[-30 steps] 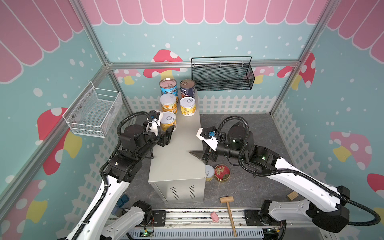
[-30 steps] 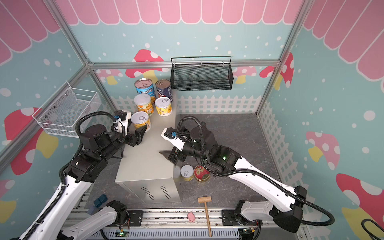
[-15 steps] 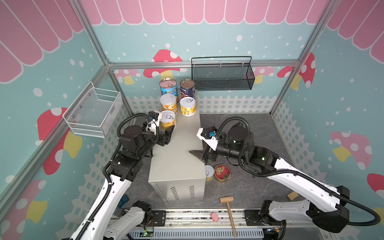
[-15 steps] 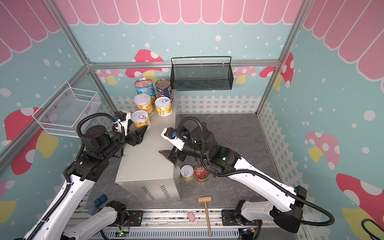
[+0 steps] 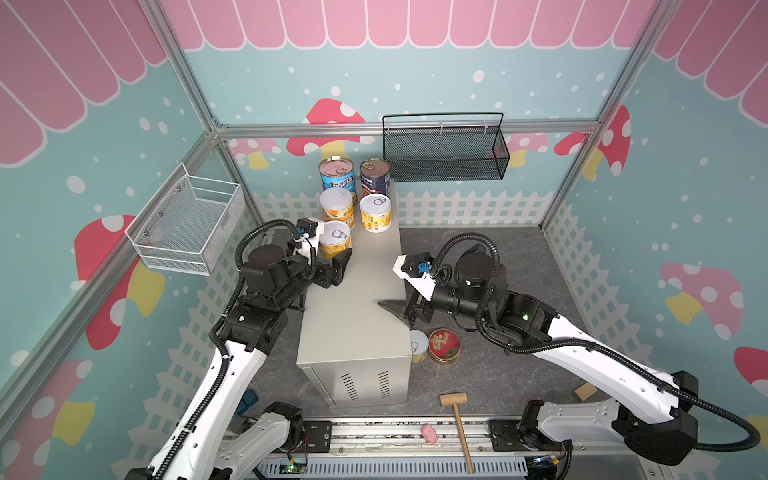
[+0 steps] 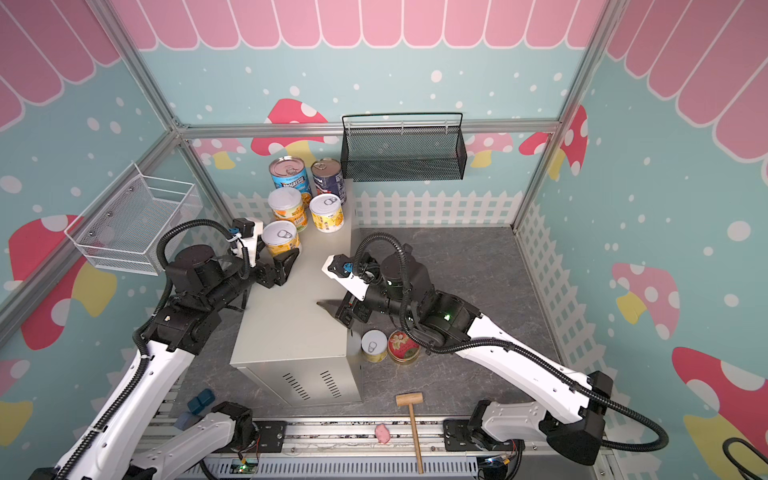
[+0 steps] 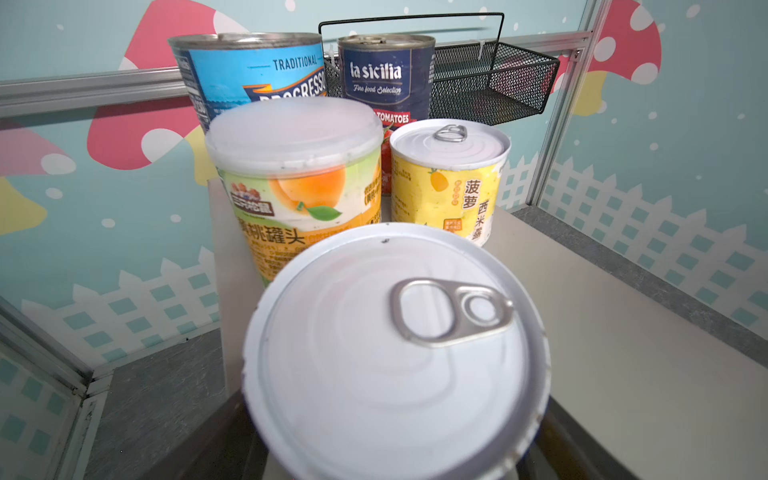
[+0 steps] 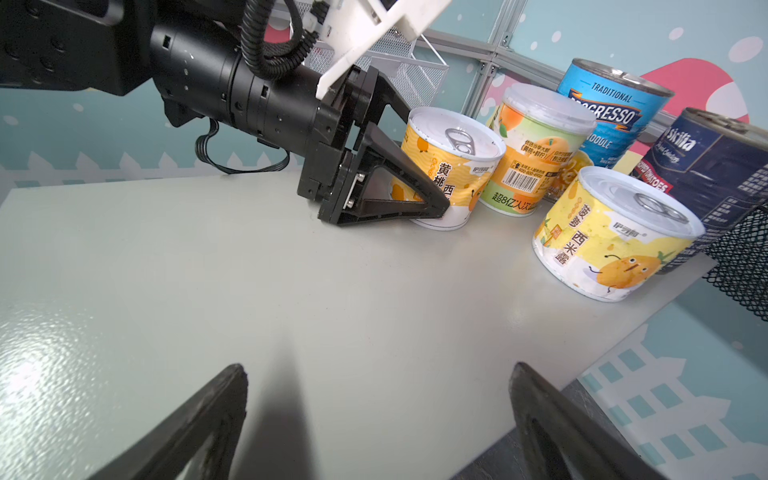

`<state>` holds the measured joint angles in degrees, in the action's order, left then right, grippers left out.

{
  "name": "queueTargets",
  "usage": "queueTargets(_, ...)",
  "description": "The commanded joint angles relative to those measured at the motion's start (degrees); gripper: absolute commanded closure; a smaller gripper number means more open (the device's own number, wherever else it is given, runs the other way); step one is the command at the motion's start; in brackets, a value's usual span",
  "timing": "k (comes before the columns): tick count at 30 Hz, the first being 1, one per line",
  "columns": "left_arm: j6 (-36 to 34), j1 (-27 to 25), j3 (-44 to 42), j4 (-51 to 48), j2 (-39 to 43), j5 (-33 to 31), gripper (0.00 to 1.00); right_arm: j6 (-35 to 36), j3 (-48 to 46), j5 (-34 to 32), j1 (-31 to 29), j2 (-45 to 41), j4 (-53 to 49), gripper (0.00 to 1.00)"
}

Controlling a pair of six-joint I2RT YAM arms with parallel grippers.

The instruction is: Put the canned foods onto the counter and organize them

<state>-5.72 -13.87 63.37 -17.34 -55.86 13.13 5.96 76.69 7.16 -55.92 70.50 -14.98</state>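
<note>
Left pincer point(image 5: 332, 255) astride can point(image 5: 337, 237), Progresso point(image 7: 249, 79), la sicilia point(image 7: 384, 79)

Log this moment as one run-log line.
left gripper: astride front yellow can, grip unclear | right gripper: open, empty, above counter | floor: short can, red tin

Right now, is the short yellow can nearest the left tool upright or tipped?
Upright. The short yellow can sits base-down on the beige metal counter, pale pull-tab lid facing up.
</note>
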Motion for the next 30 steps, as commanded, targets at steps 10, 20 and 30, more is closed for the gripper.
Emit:
queueTargets(10, 0.9, 0.6, 0.7, 2.0, -0.9, 2.7, 0.19, -0.4, 1.4, 0.4, -0.1, 1.7, -0.3, 0.01)
queueTargets(20, 0.6, 0.6, -0.2, 2.1, -1.1, 1.9, 0.19, -2.3, 4.0, -0.1, -0.1, 3.5, -0.6, 0.01)
queueTargets(30, 0.2, 0.5, -0.7, 1.8, -1.2, 2.3, 0.21, -2.5, 7.1, 0.0, -0.1, 6.6, -1.7, 0.01)
